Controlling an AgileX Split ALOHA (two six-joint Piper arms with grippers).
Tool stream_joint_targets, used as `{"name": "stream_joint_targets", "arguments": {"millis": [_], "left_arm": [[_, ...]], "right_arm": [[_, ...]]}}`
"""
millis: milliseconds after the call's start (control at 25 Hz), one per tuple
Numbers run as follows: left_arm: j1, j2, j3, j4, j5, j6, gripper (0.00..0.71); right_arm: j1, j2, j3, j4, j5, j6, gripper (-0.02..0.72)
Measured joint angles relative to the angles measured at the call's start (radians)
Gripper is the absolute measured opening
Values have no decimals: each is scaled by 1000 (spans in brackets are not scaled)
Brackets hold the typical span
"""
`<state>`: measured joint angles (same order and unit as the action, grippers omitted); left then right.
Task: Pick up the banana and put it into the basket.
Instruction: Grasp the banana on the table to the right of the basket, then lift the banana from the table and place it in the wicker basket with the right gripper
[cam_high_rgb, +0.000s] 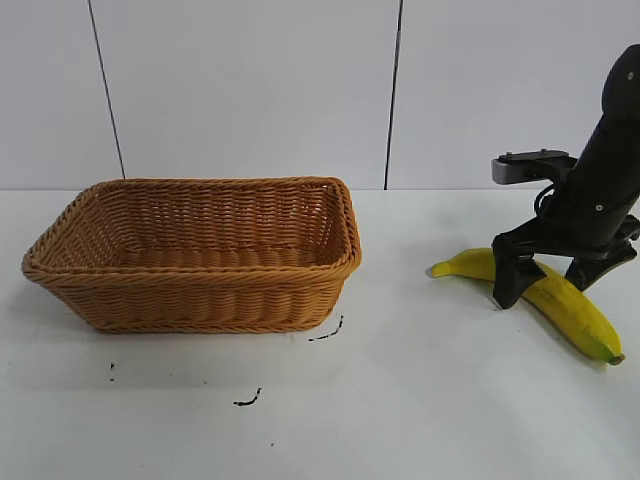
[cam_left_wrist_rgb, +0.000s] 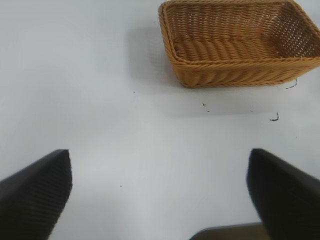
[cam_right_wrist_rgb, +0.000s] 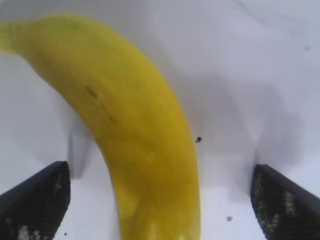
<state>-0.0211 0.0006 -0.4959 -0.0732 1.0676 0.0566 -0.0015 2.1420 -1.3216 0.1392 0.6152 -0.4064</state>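
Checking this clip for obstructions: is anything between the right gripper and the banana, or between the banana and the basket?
Nothing visible. The right gripper has closed on the banana on the table, one finger on each side. Only bare table with a few dark specks lies between it and the basket, which looks empty.

We face the right gripper nearly straight down; our left wrist camera shares the basket (cam_left_wrist_rgb: 240, 42) far ahead, our right sits close over the banana (cam_right_wrist_rgb: 135, 130).

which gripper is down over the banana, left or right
The right gripper: its fingers grip the banana on the table. The left gripper hovers open over bare table, short of the basket.
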Motion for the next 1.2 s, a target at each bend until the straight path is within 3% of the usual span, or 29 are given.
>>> {"name": "stream_joint_targets", "arguments": {"millis": [360,640,760,1200], "left_arm": [[0,0,0,1,0,0,690],[0,0,0,1,0,0,690],[0,0,0,1,0,0,690],[0,0,0,1,0,0,690]], "right_arm": [[0,-148,-16,-31,103,35,300],[0,-222,-210,-39,399,82,300],[16,-223,-296,-41,485,90,300],[259,-132,-594,-68,522,96,300]]}}
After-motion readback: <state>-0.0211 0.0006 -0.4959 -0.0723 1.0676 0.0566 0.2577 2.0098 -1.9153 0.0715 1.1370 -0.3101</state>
